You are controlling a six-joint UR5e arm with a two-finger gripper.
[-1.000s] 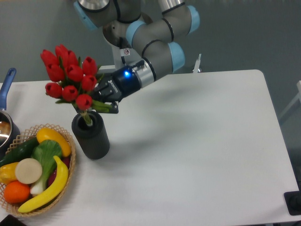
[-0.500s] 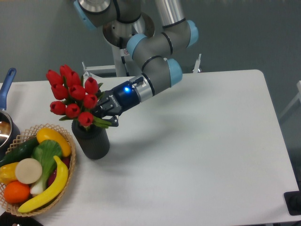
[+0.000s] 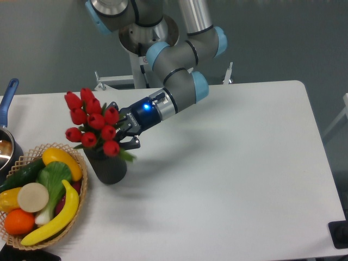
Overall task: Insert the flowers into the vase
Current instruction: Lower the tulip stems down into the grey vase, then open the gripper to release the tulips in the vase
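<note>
**Gripper at the flowers over the vase**

Gripper [image 3: 123, 132] points nearly level toward the flowers, black fingers spread either side of the green stems; whether they still pinch the stems or stand slack cannot be told, as buds and leaves cover the tips. A blue light glows on the wrist behind it.

Right in front of the gripper, the flowers [image 3: 93, 123] lean slightly away from it, the red buds bunched above and spilling over the vase's mouth. Just below the gripper and the buds stands the vase [image 3: 110, 168], upright, its rim hidden by the lowest buds and a leaf.

Further out on the far side of the vase sits a basket [image 3: 22, 240] of fruit and vegetables, just beside the vase. Beyond it, at the table [image 3: 234, 179] edge, shows a pot [image 3: 6, 138] with a blue handle.
</note>
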